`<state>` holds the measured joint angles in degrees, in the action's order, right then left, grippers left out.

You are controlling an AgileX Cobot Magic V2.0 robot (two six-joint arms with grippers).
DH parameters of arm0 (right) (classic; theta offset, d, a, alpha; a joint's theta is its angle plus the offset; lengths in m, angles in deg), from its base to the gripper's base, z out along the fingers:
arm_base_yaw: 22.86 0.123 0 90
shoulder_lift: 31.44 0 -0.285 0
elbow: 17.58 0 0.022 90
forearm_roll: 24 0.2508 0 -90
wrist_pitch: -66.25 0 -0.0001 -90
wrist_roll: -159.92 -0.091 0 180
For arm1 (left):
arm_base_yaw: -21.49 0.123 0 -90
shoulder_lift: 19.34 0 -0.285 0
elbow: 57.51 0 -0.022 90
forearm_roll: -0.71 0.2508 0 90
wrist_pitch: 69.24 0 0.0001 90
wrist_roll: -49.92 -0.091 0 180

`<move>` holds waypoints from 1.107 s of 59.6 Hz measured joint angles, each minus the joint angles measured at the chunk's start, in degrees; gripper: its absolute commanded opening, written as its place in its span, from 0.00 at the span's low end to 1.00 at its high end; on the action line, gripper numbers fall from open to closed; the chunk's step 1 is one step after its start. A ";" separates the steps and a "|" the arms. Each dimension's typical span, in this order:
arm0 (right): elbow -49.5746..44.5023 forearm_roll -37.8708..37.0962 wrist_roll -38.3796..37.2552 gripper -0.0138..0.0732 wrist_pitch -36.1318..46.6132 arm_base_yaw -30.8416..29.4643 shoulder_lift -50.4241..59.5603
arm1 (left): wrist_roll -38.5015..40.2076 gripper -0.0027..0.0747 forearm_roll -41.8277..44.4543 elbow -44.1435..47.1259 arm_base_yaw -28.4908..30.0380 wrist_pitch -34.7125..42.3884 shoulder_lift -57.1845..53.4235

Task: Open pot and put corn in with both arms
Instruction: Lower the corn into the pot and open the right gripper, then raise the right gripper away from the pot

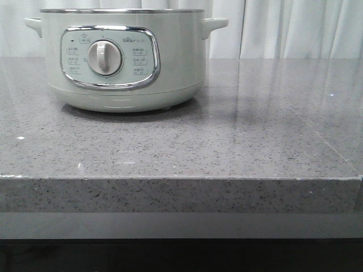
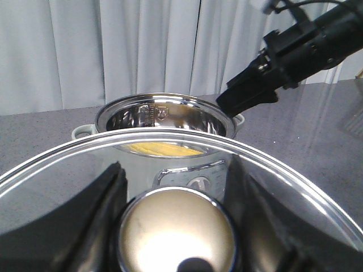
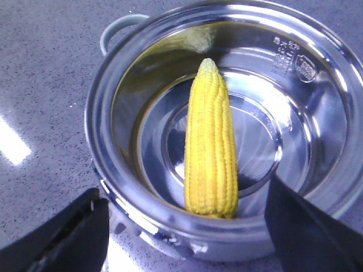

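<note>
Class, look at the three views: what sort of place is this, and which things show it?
Probably a staged kitchen counter: a speckled grey stone worktop, a pale mint electric cooker pot holding a yellow corn cob, pale curtains behind.

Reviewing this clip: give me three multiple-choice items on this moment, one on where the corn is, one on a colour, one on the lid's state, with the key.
1. Where is the corn?
A. On the table beside the pot
B. Lying in the pot's steel bowl
C. Held in the right end effector

2. What colour is the table?
A. Speckled grey
B. Plain white
C. Brown wood

3. What state is the lid in?
A. Seated on the pot
B. Lying flat on the table
C. Off the pot, held by its knob

Key: 1 B, the right wrist view shows the cob resting inside the pot, the right end effector open above it. 2 A, the front view shows grey speckled stone. 3 C, the left end effector grips the knob while the pot stands open.
</note>
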<state>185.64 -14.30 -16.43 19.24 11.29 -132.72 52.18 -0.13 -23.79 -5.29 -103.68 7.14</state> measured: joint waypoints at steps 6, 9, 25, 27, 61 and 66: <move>-6.50 0.00 0.00 0.83 2.39 0.04 6.16 | 0.00 0.28 0.00 0.00 0.00 0.00 0.00; -10.35 0.00 0.00 0.83 4.07 0.04 9.44 | 0.00 0.28 0.00 0.00 0.00 0.00 0.00; -30.18 0.00 0.00 0.83 11.82 0.04 28.09 | 0.00 0.28 0.00 0.00 0.00 0.00 0.00; -31.84 0.00 0.00 0.83 12.29 0.04 29.95 | 0.00 0.28 0.00 0.00 0.00 0.00 0.00; -52.59 0.00 0.00 0.83 14.26 0.04 56.15 | 0.00 0.28 0.00 0.00 0.00 0.00 0.00; -52.73 0.00 0.00 0.83 14.39 0.04 56.26 | 0.00 0.28 0.00 0.00 0.00 0.00 0.00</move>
<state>132.91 -14.30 -16.43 33.63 11.33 -76.47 52.18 -0.13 -23.79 -5.29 -103.68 7.14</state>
